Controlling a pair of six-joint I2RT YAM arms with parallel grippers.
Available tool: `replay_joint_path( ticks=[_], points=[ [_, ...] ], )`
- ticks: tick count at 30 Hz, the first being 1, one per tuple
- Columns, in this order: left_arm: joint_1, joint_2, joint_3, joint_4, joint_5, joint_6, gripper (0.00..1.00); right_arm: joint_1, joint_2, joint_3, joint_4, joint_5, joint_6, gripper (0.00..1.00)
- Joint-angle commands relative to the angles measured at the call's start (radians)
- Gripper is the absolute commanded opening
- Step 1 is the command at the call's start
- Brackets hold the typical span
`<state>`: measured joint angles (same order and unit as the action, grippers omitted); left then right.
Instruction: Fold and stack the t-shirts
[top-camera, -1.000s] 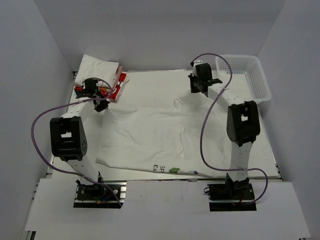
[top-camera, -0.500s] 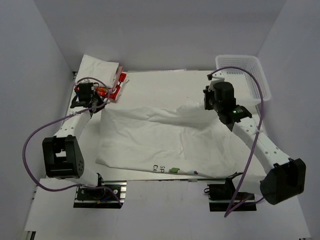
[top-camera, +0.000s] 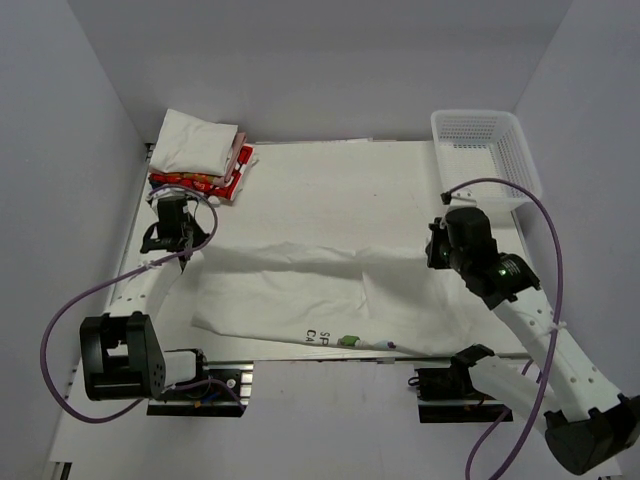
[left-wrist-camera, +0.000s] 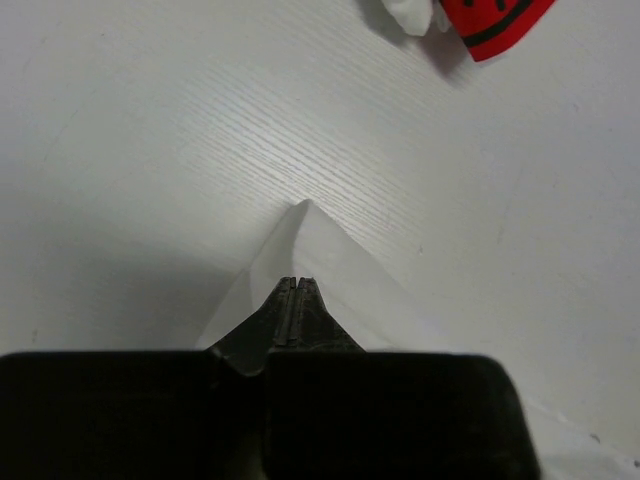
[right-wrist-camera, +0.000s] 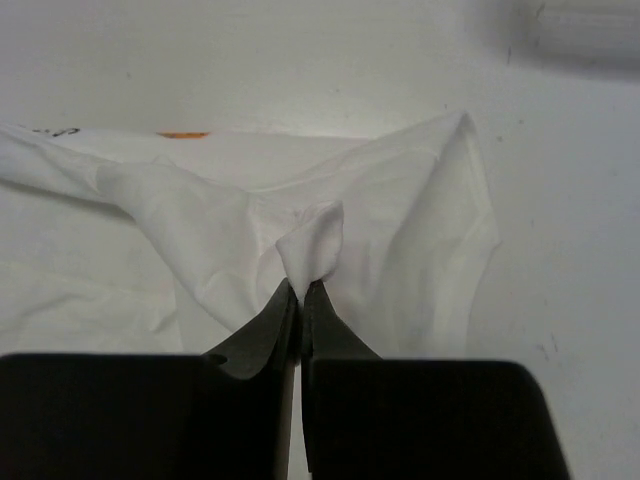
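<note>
A large white t-shirt with a small green print and dark lettering lies spread on the table, its far edge folded toward me. My left gripper is shut on the shirt's left corner. My right gripper is shut on a pinch of the shirt's right edge. A stack of folded t-shirts, white on top with a red patterned one under it, sits at the back left; a red corner of it shows in the left wrist view.
A white plastic mesh basket stands at the back right. Grey walls enclose the table on three sides. Purple cables loop off both arms.
Both grippers have pulled the shirt's far edge toward the near side, folding it over. The left gripper moved away from the stack; the right arm swung right and back toward me.
</note>
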<state>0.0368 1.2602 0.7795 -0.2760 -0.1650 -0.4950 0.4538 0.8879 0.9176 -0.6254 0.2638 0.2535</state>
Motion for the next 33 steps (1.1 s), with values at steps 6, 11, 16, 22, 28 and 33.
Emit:
replay_joint_path(
  ticks=[6, 11, 16, 22, 28, 33],
  points=[
    [-0.003, -0.027, -0.091, -0.032, -0.145, -0.165, 0.0, 0.0, -0.173, -0.002, -0.401, 0.084, 0.315, 0.0],
    [0.006, -0.016, -0.079, -0.179, -0.228, -0.296, 0.0, 0.002, -0.221, -0.129, -0.43, -0.06, 0.409, 0.0],
    [0.015, 0.102, 0.073, -0.495, -0.353, -0.547, 1.0, 0.0, -0.279, -0.282, -0.413, -0.184, 0.49, 0.44],
    [0.015, 0.254, 0.319, -0.759, -0.314, -0.617, 1.0, 0.003, -0.366, -0.224, -0.442, -0.239, 0.434, 0.9],
    [0.003, 0.102, 0.328, -0.567, -0.141, -0.418, 1.0, 0.0, -0.288, -0.252, -0.136, -0.307, 0.314, 0.9],
    [0.003, -0.015, 0.25, -0.347, 0.187, -0.203, 1.0, 0.005, -0.095, -0.273, 0.007, -0.268, 0.256, 0.9]
  ],
)
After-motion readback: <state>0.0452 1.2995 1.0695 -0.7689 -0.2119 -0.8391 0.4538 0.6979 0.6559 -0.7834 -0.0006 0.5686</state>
